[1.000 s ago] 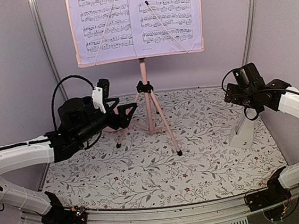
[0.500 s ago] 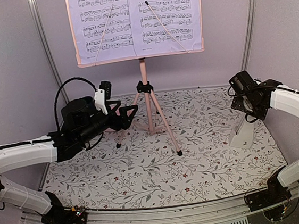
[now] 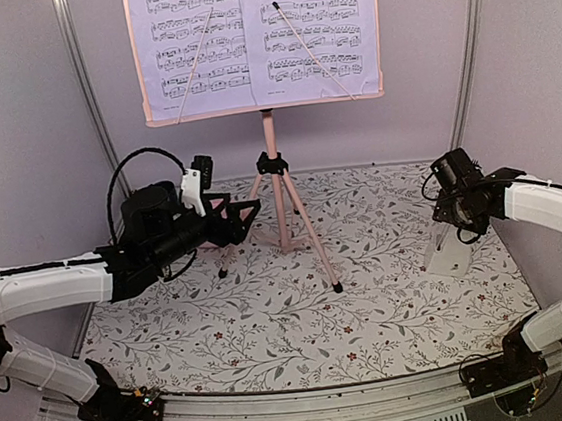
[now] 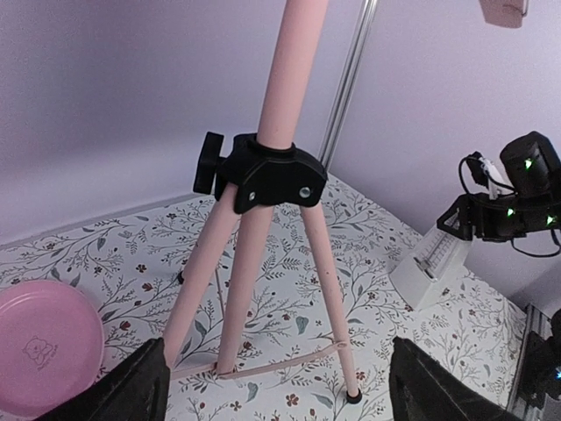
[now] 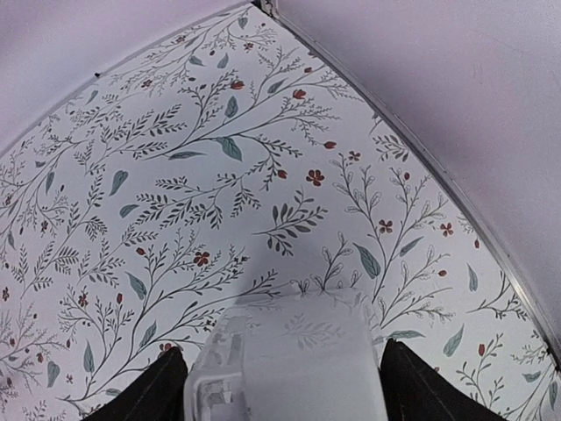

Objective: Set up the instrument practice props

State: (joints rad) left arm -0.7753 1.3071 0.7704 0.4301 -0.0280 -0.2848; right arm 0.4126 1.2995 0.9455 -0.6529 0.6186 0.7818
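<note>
The pink music stand [image 3: 275, 186] stands at the back middle on its tripod. Lavender-white sheet music [image 3: 254, 32] lies open on its desk under two thin holder arms. My left gripper [image 3: 244, 211] is open just left of the tripod. In the left wrist view [image 4: 279, 395] its fingers [image 4: 131, 386] stand wide before the tripod legs [image 4: 245, 263] without touching them. The white metronome [image 3: 451, 256] stands at the right. My right gripper [image 3: 451, 231] is open directly above it. In the right wrist view [image 5: 285, 390] its fingers [image 5: 153, 390] flank the metronome's top [image 5: 289, 351].
A round pink plate [image 4: 44, 342] lies on the floral mat left of the tripod, hidden behind my left arm in the top view. The mat [image 3: 302, 319] ends at the lavender walls, and the right wall's rail [image 5: 456, 184] runs close behind the metronome.
My right gripper has swung down and a little left until it is over the metronome. My left gripper has edged slightly down.
</note>
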